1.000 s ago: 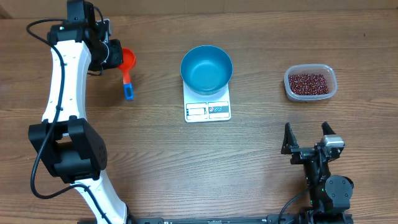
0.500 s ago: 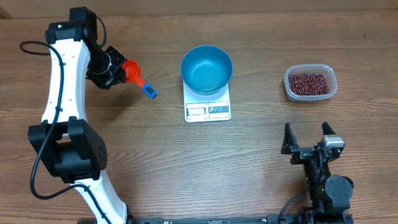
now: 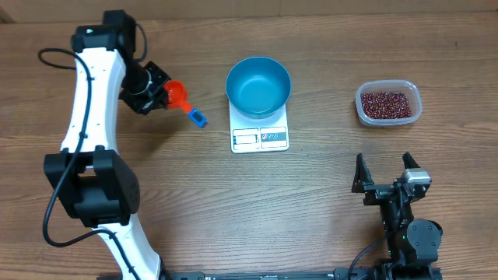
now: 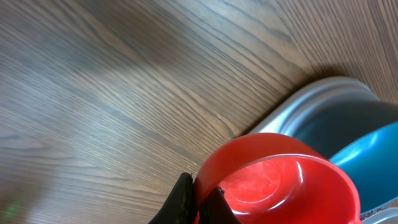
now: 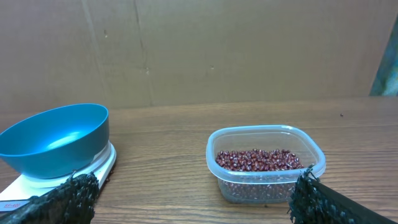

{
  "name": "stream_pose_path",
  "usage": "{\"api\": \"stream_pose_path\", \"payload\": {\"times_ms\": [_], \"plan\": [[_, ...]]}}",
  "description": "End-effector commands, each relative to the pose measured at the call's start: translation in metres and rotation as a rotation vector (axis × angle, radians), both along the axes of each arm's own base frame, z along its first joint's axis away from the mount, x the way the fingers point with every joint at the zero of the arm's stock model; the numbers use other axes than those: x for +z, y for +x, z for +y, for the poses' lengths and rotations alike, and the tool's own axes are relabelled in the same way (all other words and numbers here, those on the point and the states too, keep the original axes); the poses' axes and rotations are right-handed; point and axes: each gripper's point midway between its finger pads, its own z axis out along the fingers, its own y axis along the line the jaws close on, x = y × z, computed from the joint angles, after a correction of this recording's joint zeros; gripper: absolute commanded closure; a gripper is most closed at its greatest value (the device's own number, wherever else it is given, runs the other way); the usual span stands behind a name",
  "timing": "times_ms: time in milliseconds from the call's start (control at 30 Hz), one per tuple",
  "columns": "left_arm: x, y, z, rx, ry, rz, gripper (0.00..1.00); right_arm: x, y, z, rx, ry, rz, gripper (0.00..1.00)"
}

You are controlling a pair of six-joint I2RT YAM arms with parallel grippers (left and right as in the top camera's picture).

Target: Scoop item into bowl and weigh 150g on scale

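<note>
While the overhead view takes in the whole table (image 3: 311, 202), start there. The left claw (image 3: 165, 95) sits in the far-left part, clenched on the rim of a red scoop (image 3: 178, 96). The scoop's blue handle points toward the middle. The bowl (image 3: 258, 85) sits on the scale (image 3: 260, 137) at table centre, toward the far edge, and looks bare inside. The scale's display strip shows in front of the bowl, but the digits are too small to read. The beans (image 3: 384, 102) lie in a clear tub (image 3: 388, 118) near the right edge, well apart from the bowl. Bare wood lies between scoop and bowl, between bowl and tub, and across the middle of the near half. The right claw (image 3: 384, 173) is by the near edge on the right side, released, jaws wide, nothing between them. The left arm's white links (image 3: 87, 101) cover a strip of the left side.

Left wrist: the red cup of the scoop fills the lower right, cut off at the bottom. Dark fingertips (image 4: 185, 200) pinch its rim. The blue bowl wall is cut off at the right edge, and a blurry grey shape behind it is hard to make out. The upper left is open wood.

Right wrist: both fingertips (image 5: 69, 194) are only partly in frame at the bottom corners, spread wide. The bowl on the scale is at left, and the bowl's left side is cropped. The tub with beans stands centre-right, about a third full, with clear wood around it and a brown board behind the far edge.
</note>
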Motion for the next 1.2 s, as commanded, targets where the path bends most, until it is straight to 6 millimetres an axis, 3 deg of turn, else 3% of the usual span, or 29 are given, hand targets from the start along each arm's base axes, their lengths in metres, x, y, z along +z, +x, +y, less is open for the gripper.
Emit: {"api": "stream_pose_path", "payload": {"times_ms": [0,267,500,600,800,933,1167], "plan": [[0.006,0.004,-0.02,0.049,0.02,-0.012,0.96,-0.002,0.0,0.0,-0.006,0.0,-0.003,0.0],[0.006,0.004,-0.032,0.1,0.032,0.001,0.96,0.006,-0.001,0.0,-0.005,0.019,-0.021,0.0],[0.006,0.002,-0.035,0.193,0.01,0.031,0.96,0.063,-0.015,-0.008,-0.049,0.05,-0.09,0.0],[0.009,0.008,-0.044,0.188,-0.044,0.013,0.96,0.091,-0.032,-0.021,-0.123,0.05,-0.074,0.0],[0.01,0.009,-0.048,0.181,-0.054,0.007,0.96,0.135,-0.057,-0.025,-0.14,0.167,-0.046,0.0],[0.01,0.009,-0.048,0.181,-0.054,0.006,0.96,0.151,-0.062,-0.012,-0.077,0.267,0.046,0.0],[0.01,0.01,-0.048,0.188,-0.055,0.007,0.96,0.152,-0.038,0.028,0.117,0.334,0.285,0.0]]}}
